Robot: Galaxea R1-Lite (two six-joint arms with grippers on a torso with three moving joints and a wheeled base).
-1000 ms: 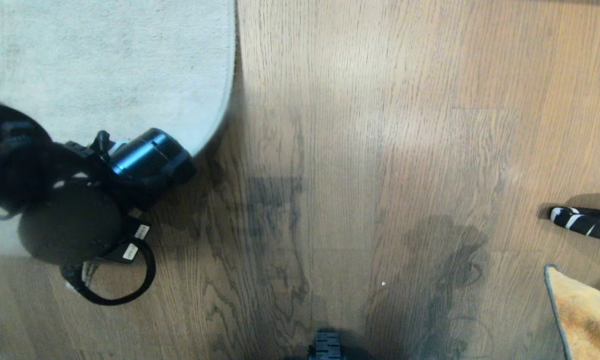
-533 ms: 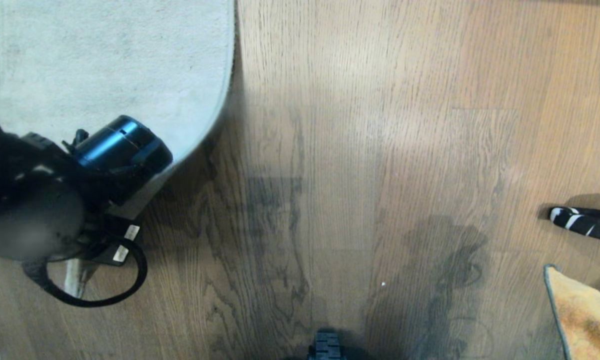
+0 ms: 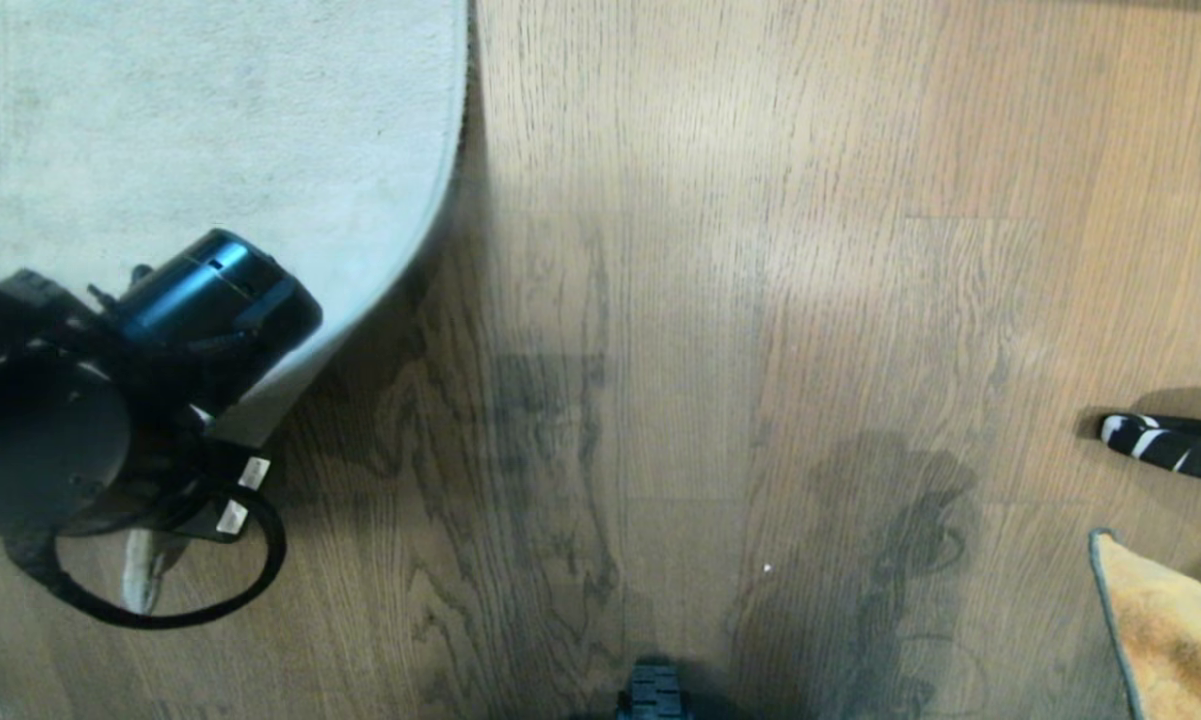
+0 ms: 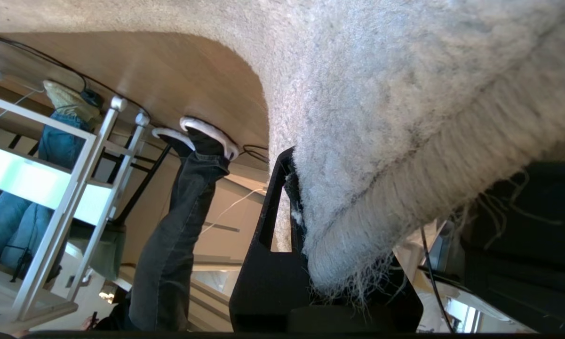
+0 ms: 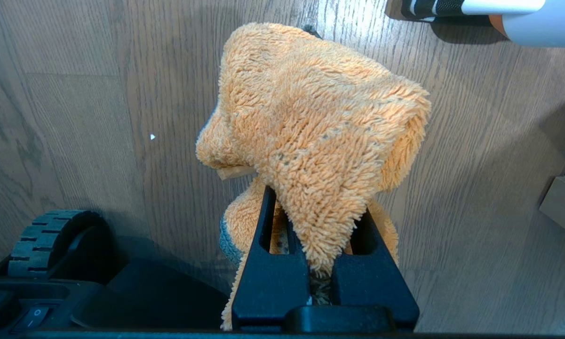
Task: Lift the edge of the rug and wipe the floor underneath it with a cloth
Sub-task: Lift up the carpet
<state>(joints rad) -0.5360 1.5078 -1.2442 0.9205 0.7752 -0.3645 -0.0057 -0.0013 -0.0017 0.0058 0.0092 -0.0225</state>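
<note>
Both grips are set, my left gripper [image 4: 310,263] pinching the rug edge [image 4: 357,221] up, my right gripper [image 5: 320,278] clamping the cloth [image 5: 320,122]; next, wiping the floor [image 3: 660,300] beneath.

Glossy black left arm [image 3: 210,310] with looped cable [image 3: 160,580], white tags.

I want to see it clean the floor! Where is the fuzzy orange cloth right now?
The cloth is pinched in the right pincer, held above the wood floor. In the head view its corner peeks in at the lower right, below a black-and-white striped thing.
</note>
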